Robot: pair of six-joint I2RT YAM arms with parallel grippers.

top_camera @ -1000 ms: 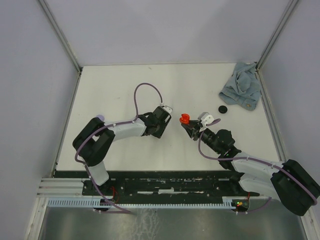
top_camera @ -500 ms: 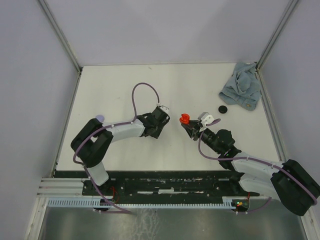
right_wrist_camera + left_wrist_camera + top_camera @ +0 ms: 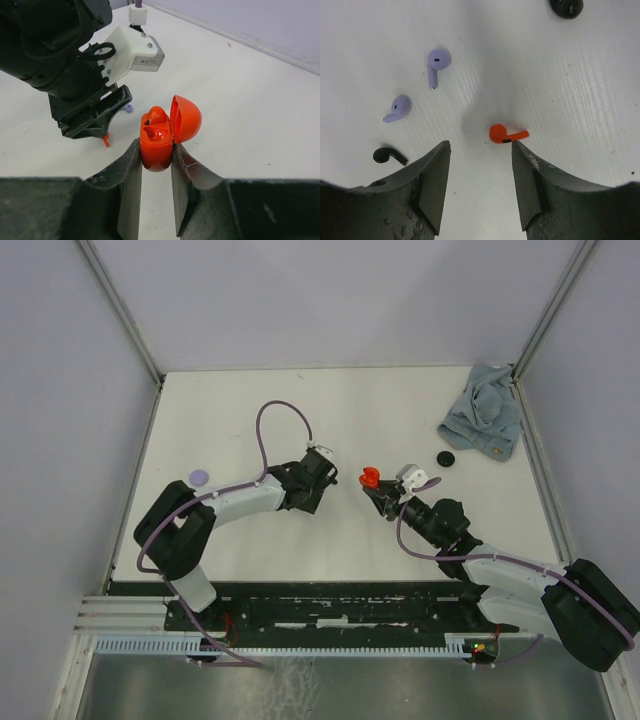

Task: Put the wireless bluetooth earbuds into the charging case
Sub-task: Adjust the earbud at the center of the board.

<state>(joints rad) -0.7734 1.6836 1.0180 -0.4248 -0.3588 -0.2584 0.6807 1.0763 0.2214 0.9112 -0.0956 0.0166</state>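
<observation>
We are noting the left gripper (image 3: 480,147) standing about half open and holding nothing. A red earbud (image 3: 506,134) is lying on the white table (image 3: 580,90) just ahead of one fingertip; we cannot tell whether they are touching. Further out, two lilac earbuds (image 3: 437,62) are lying near each other, and a black earbud (image 3: 387,156) is lying beside the other finger. A dark piece (image 3: 566,6) is being cut off by the frame edge.

The right gripper (image 3: 155,160) is clamping the red charging case (image 3: 157,142) upright off the table, lid hinged open, facing the left gripper close by. A red piece is sitting in its rear socket.

Well apart, a blue cloth (image 3: 485,420) is lying crumpled in the far right corner with a black disc (image 3: 446,458) just beside it, and a lilac disc (image 3: 199,477) is lying by the left arm.

The white block (image 3: 135,47) on the left wrist is carrying small print, too fine to read
</observation>
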